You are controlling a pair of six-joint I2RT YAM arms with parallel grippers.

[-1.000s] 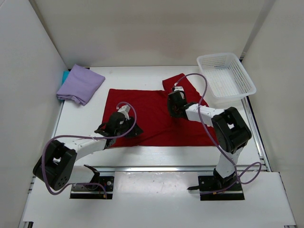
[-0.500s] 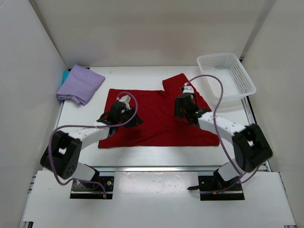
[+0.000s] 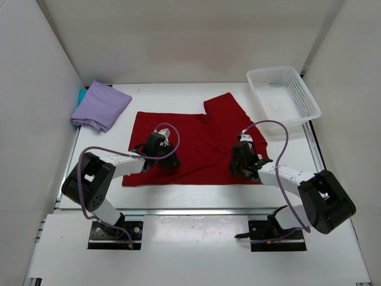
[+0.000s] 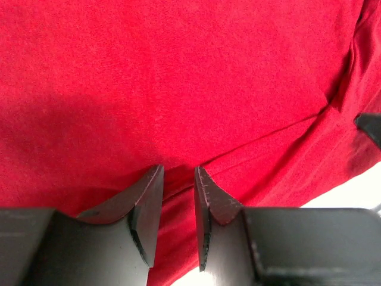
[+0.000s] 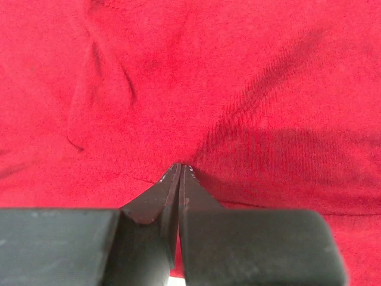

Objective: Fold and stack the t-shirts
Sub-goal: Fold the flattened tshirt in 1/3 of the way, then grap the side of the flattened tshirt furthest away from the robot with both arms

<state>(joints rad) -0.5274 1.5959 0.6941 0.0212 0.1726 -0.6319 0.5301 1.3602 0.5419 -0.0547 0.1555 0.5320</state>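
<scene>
The deep red t-shirt (image 3: pixel 196 134) lies spread flat in the middle of the table, one sleeve pointing toward the back right. My left gripper (image 3: pixel 161 148) rests low over its left half. In the left wrist view its jaws (image 4: pixel 178 170) stand a narrow gap apart over a seam of red cloth (image 4: pixel 178 71). My right gripper (image 3: pixel 242 161) sits at the shirt's near right edge. Its jaws (image 5: pixel 180 166) are pressed together with red cloth (image 5: pixel 238 71) puckered at the tips. The lavender t-shirt (image 3: pixel 101 105) lies folded at the back left on the teal t-shirt (image 3: pixel 80 95), which shows only as a sliver.
A white mesh basket (image 3: pixel 314 108) stands at the back right corner, close to the red sleeve. White walls close in the left, right and back sides. The arms' bases are at the near edge.
The right gripper came forward from the shirt's upper middle to its near right edge, opening and then shutting there. The left gripper shifted slightly over the shirt's left half. The shirt lies the same.
</scene>
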